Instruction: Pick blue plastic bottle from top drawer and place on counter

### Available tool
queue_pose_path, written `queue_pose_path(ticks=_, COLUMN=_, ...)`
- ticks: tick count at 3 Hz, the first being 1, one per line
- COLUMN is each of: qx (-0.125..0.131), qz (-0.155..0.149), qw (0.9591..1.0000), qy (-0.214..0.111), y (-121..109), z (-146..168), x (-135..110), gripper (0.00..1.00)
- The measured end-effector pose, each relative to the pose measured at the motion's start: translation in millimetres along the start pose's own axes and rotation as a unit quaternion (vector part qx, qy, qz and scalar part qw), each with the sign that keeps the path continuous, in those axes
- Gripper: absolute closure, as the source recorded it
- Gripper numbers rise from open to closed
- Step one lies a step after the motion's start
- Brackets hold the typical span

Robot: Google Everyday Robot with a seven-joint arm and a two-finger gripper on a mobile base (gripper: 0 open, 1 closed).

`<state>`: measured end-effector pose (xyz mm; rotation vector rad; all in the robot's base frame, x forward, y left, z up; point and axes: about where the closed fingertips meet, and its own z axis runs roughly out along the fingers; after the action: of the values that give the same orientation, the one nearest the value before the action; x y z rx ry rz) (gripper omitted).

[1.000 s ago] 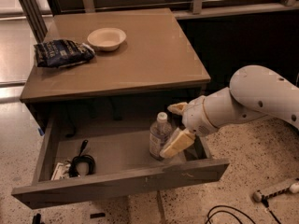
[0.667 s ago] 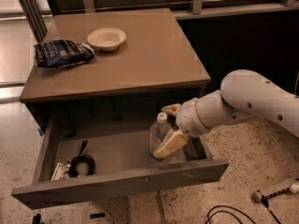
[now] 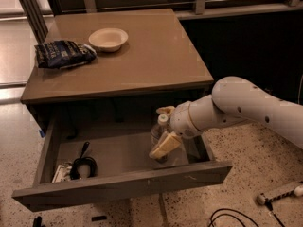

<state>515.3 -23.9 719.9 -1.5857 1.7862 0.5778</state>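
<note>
The blue plastic bottle [image 3: 156, 133], clear with a white cap, stands upright at the right of the open top drawer [image 3: 123, 186]. My gripper [image 3: 164, 128] reaches into the drawer from the right on a white arm. It is open, with one tan finger behind the bottle's cap and the other in front of its body, so the fingers straddle the bottle. The bottle's base still rests on the drawer floor. The tan counter [image 3: 142, 60] lies above and behind the drawer.
A white bowl [image 3: 108, 38] and a dark blue snack bag [image 3: 64, 54] sit on the counter's far left. A black coiled item [image 3: 83, 166] lies at the drawer's left. A white tool [image 3: 279, 193] and cables [image 3: 227, 217] lie on the floor at the right.
My gripper has moved a little left and deeper around the bottle. The bottle has stayed upright in the same spot.
</note>
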Motion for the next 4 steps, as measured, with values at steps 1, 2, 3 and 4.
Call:
queue_pose_path(ticks=1, qx=-0.006, qz=-0.01, qw=0.9999, qy=0.008, y=0.8, z=9.3, x=3.8, gripper=0.16)
queue_pose_path(ticks=2, qx=-0.012, qz=-0.024, qw=0.9992, qy=0.031, y=2.0, z=12.9, x=11.5, gripper=0.2)
queue_pose_path(ticks=3, qx=-0.012, qz=-0.024, qw=0.9992, qy=0.031, y=2.0, z=12.9, x=11.5, gripper=0.39)
queue_pose_path(ticks=4, qx=-0.012, qz=-0.024, qw=0.9992, qy=0.031, y=2.0, z=12.9, x=11.5, gripper=0.62)
